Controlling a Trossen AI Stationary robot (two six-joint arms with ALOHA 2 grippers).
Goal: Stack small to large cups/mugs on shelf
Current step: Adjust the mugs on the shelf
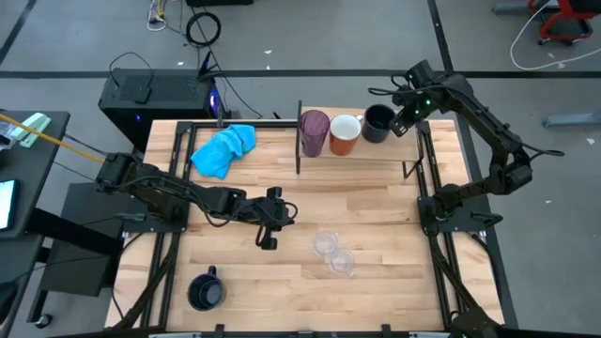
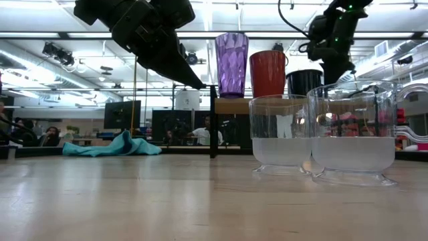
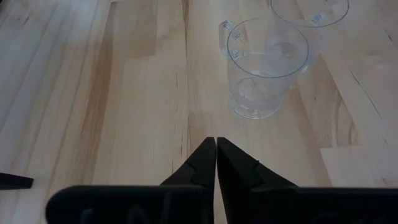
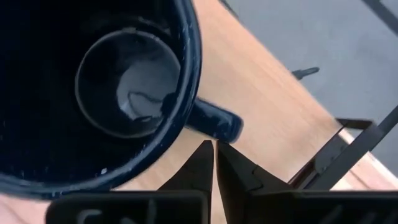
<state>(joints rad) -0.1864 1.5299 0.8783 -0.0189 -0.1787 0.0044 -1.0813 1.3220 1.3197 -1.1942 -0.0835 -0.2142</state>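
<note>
On shelf [image 1: 366, 158], black mug [image 1: 377, 123] partly cut off in wrist view; right hand [image 4: 215, 147] closed, empty; left hand [image 3: 216, 144] likewise.

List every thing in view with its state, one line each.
Purple tumbler: upright on shelf.
Orange mug: upright on shelf.
Black mug: upright on shelf, empty.
Second black mug: upright on table.
Two clear cups: upright, side by side.
Blue cloth: crumpled.
Left pincer: shut, empty.
Right pincer: shut, beside mug handle.
</note>
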